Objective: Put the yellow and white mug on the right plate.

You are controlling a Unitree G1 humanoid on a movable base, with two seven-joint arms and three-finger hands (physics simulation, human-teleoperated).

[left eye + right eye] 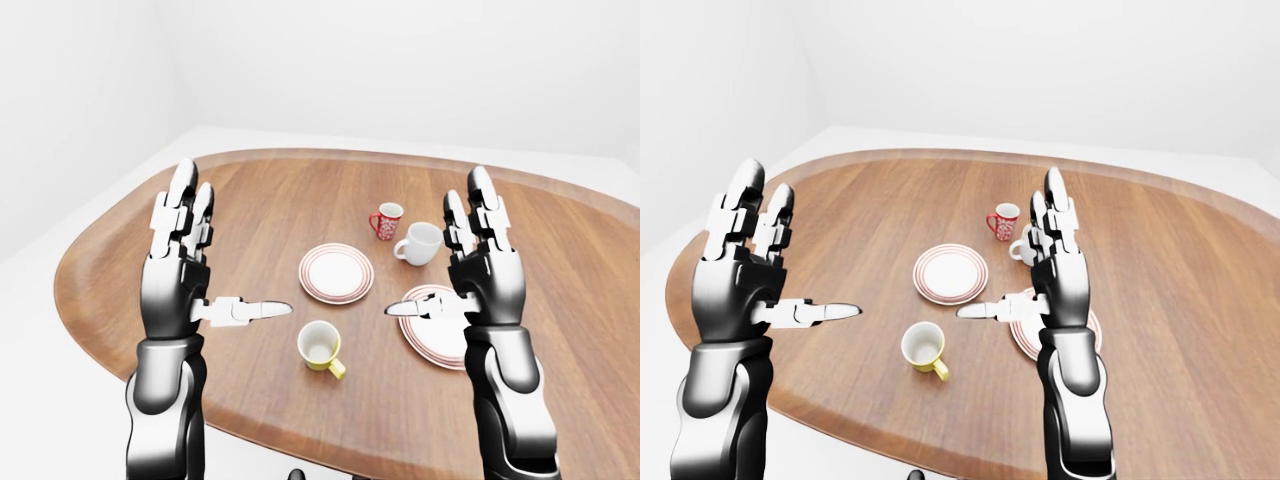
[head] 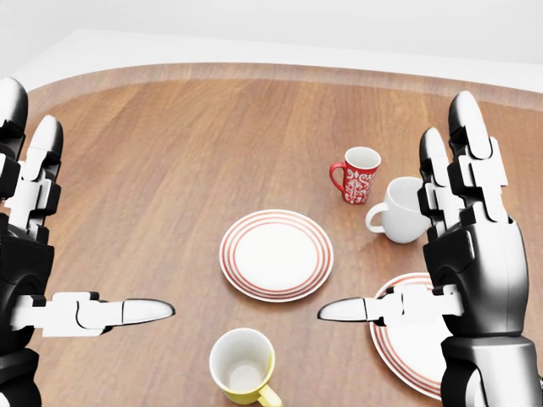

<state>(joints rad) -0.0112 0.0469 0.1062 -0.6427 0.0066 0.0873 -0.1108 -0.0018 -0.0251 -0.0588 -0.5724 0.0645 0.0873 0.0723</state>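
Reaching down for the yellow and white mug (image 1: 319,346) looks like the riskiest part from here; both the left hand (image 1: 182,268) and the right hand (image 1: 482,272) are raised above the table (image 1: 120,260) with fingers spread wide and thumbs pointing inward, holding nothing; the mug stands upright on the wood between the two hands and lower in the left-eye view, nearer the left thumb than the right, its handle turned toward the robot's right. A careless descent could knock it over or push it toward the table's near edge, since it sits close to that rim; a grip on the rim alone might let it tilt. The right plate (image 1: 433,324) lies just beneath and partly behind the right hand, so the palm hides part of the target; misjudging it could land the mug on the plate's lip. Beyond the right hand stand a white mug (image 1: 419,243) and a red patterned mug (image 1: 386,221), close together; a middle plate (image 1: 336,272) lies beyond the yellow mug; none blocks the short path.
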